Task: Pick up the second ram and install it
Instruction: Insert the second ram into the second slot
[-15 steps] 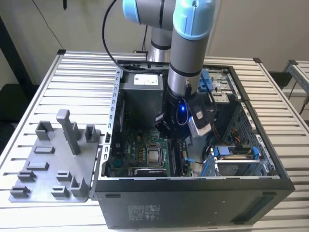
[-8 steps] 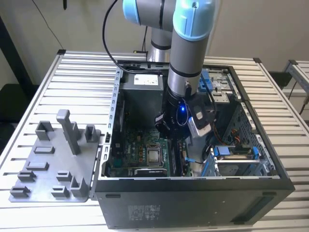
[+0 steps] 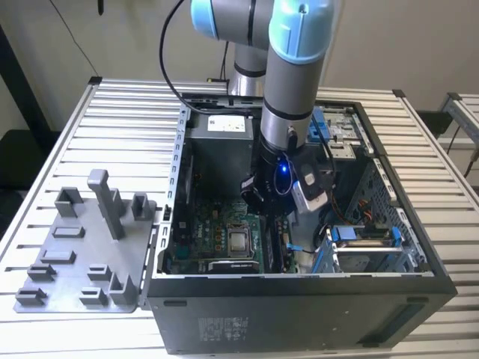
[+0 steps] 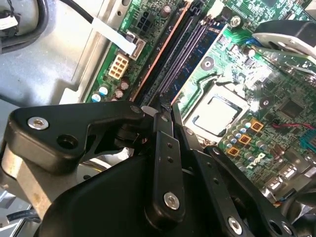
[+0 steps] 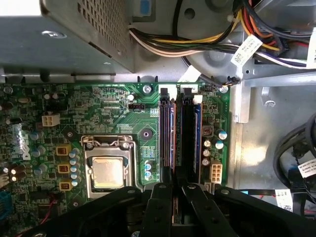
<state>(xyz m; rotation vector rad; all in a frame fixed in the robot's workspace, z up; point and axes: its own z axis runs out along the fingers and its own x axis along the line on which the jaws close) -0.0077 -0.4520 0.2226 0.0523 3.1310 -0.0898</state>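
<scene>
My gripper [image 3: 273,213] reaches down into the open computer case [image 3: 299,318], just above the memory slots [image 5: 166,143] on the green motherboard [image 5: 113,108]. In both wrist views the two black fingers stand close together, in line with the slots [image 4: 182,49]. A thin edge that I take for the second ram [image 5: 177,202] sits pinched between them; the fingers hide most of it. My gripper [image 5: 177,190] [image 4: 166,107] hovers over the near end of the slots. A dark blue stick [image 4: 197,54] stands in the neighbouring slot.
The processor [image 5: 107,173] lies beside the slots. A bundle of power cables [image 5: 207,34] and a metal box [image 5: 74,34] sit past their far end. A drive cage [image 3: 367,247] fills the case's right side. A grey tray [image 3: 75,254] with upright posts lies left of the case.
</scene>
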